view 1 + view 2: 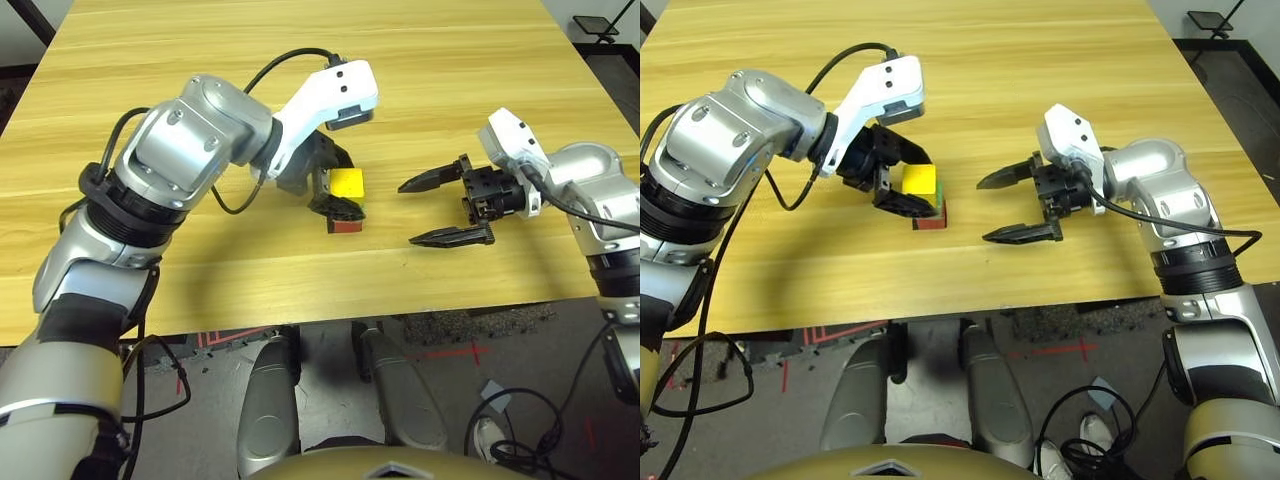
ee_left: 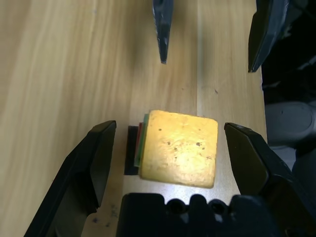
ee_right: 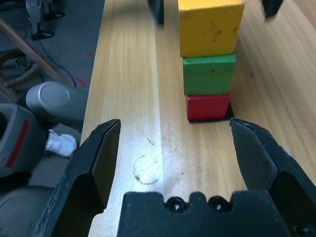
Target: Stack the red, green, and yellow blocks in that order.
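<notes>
While the left arm bends in from 9 o'clock with its elbow raised, its left claw (image 1: pixel 908 192) hangs over the stack, released, fingers spread either side of the yellow block (image 1: pixel 347 183) without touching it. From 3 o'clock the right arm reaches in low and level, its right claw (image 1: pixel 445 209) released too, fingers wide apart and pointing toward 9 o'clock at the stack, well short of it.

A light wooden counter (image 1: pixel 300 60) carries everything; dark floor with red tape marks and loose cables lies beyond its near edge.

Near the counter's middle, the red block (image 3: pixel 208 107) sits on a flat black patch (image 2: pixel 131 157), the green block (image 3: pixel 209 73) rests on it, and the yellow block tops both.
</notes>
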`<state>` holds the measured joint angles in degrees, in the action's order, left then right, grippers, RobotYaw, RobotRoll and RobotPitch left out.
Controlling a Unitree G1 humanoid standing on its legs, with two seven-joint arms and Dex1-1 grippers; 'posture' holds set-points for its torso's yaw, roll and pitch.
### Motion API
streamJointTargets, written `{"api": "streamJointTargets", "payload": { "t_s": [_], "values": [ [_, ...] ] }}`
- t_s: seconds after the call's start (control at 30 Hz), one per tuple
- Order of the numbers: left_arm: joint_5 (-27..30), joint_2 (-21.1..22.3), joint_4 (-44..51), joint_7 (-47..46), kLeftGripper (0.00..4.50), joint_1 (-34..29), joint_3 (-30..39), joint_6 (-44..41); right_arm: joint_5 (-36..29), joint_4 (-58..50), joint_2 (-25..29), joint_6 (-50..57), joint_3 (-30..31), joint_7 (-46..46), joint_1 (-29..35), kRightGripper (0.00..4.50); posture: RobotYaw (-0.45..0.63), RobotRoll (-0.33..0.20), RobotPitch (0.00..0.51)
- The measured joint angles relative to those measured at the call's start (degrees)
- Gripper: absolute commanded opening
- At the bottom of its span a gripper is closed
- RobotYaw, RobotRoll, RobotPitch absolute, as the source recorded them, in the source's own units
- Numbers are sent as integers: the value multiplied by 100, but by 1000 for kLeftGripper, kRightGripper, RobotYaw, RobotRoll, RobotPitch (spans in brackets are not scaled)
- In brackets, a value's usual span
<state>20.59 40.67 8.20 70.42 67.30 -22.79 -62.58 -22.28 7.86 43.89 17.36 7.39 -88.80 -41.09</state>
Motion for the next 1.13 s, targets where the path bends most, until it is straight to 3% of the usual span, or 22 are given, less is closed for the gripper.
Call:
{"api": "streamJointTargets", "payload": {
  "t_s": [0.23, 0.33, 0.43, 0.57, 0.77, 0.93, 1.13],
  "values": [
    [811, 229, 536, -296, 4464, -213, 1288, -860, -155, 250, 185, 57, -325, -66, 41, 4500, -80, -72, 271],
    [800, 78, 726, -1233, 4464, -544, 2255, -1237, -108, 385, 39, 115, -879, 933, 121, 4500, -83, -90, 261],
    [240, -508, 966, -2701, 4464, -1435, 3285, -1054, 42, 192, -556, 237, -1498, 2634, 433, 4500, -89, -102, 262],
    [-676, -1361, 1018, -4535, 4464, -2935, 4060, 193, 335, -180, -1329, 296, -1996, 4718, 754, 4500, -100, -111, 267],
    [-1247, -2042, 950, -5867, 4464, -4280, 4684, 2632, 676, -498, -1816, -174, -2350, 6281, 1045, 4500, -111, -116, 291],
    [-1474, -2317, 671, -6387, 4464, -5281, 5004, 4261, 849, -362, -2055, -478, -2423, 6866, 1619, 4500, -104, -130, 291],
    [-1524, -2375, 574, -6517, 4464, -5856, 4989, 5245, 916, -180, -2116, -904, -2444, 7119, 1773, 4500, -89, -139, 280]
  ]
}}
